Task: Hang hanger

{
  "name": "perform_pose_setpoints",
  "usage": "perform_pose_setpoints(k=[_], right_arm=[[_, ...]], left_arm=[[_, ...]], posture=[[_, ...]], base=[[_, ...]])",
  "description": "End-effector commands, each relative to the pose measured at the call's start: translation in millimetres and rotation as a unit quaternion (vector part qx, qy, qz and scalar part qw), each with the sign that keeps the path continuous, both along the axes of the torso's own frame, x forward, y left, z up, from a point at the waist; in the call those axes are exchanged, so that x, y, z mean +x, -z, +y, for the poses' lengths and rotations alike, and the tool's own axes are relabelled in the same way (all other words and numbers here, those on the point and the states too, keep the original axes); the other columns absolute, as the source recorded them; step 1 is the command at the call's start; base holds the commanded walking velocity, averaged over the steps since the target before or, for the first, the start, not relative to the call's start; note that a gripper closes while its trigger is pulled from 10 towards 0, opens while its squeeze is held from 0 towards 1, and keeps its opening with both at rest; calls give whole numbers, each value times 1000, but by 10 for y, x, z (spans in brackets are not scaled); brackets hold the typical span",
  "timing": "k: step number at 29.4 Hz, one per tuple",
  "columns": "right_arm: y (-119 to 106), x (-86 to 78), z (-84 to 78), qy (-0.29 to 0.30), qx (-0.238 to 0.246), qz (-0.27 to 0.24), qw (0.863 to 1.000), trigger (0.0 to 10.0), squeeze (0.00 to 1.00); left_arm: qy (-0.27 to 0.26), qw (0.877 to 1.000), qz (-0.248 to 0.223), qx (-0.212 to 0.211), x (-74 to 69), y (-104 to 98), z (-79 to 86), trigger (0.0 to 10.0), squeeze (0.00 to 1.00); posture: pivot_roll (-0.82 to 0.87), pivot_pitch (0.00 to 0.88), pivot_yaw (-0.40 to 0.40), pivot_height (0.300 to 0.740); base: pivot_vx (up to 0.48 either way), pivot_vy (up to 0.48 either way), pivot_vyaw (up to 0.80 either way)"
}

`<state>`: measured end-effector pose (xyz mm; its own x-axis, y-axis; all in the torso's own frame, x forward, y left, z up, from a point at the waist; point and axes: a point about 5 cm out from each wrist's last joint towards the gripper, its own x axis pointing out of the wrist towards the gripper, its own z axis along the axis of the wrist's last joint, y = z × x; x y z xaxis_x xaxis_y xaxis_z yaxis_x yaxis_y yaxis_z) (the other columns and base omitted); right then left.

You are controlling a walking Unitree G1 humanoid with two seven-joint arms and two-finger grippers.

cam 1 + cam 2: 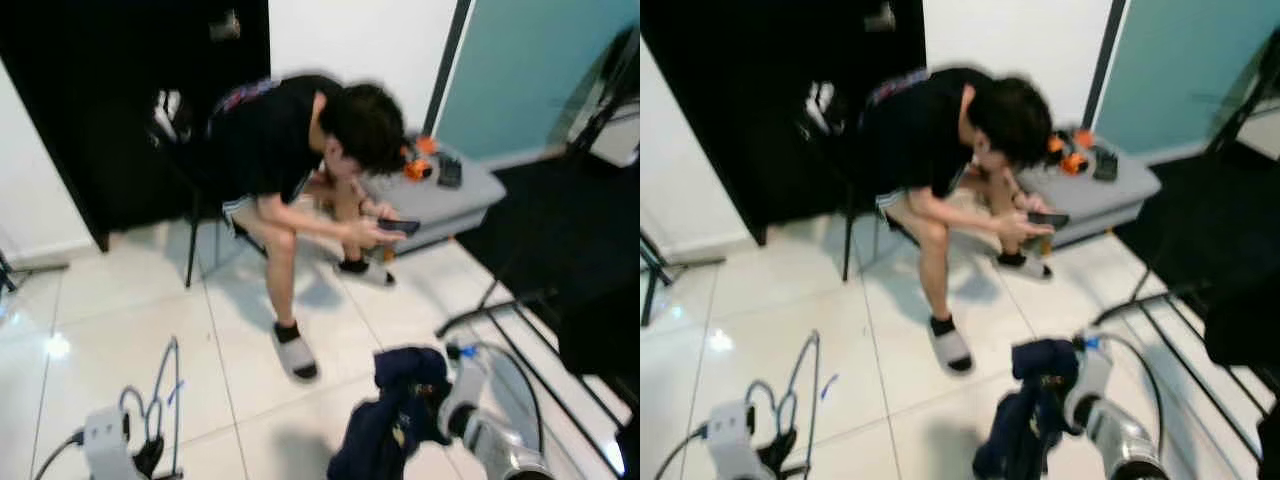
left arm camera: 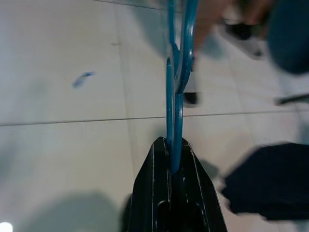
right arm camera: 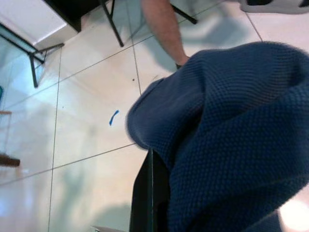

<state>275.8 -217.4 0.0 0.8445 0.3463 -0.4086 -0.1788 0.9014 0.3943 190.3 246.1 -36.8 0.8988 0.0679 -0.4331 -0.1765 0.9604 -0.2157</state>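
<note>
Blue wire hanger (image 2: 175, 96) pinched in left gripper (image 2: 174, 166) fingers, low left — light, springy, thin; hold near hook. Right gripper (image 1: 1065, 400) clamps soft navy garment (image 3: 231, 140) — expect sag.

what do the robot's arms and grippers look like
The right arm is a silver metal tube with a white wrist housing and a black cable looping over it. The left arm ends in a pale grey-white block with a dark cable. Each wrist view shows black, flat, tapering fingers: the left gripper and right gripper.
</note>
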Motion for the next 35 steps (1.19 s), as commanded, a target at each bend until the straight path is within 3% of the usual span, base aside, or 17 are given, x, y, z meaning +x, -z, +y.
perform_pose_setpoints(k=[1,35], right_arm=[[45,-53,-14,1,1,9,1000,10000,0],[66,-71,-32,3,-1,14,1000,10000,0]], left_arm=[[4,1000,7,1,-31,26,-5,10000,0],[32,999,-14,-8,13,-15,-73,10000,0]], posture=[[-3,79,-61,740],[-10,70,-56,740]], base=[[0,0,563],[0,0,562]])
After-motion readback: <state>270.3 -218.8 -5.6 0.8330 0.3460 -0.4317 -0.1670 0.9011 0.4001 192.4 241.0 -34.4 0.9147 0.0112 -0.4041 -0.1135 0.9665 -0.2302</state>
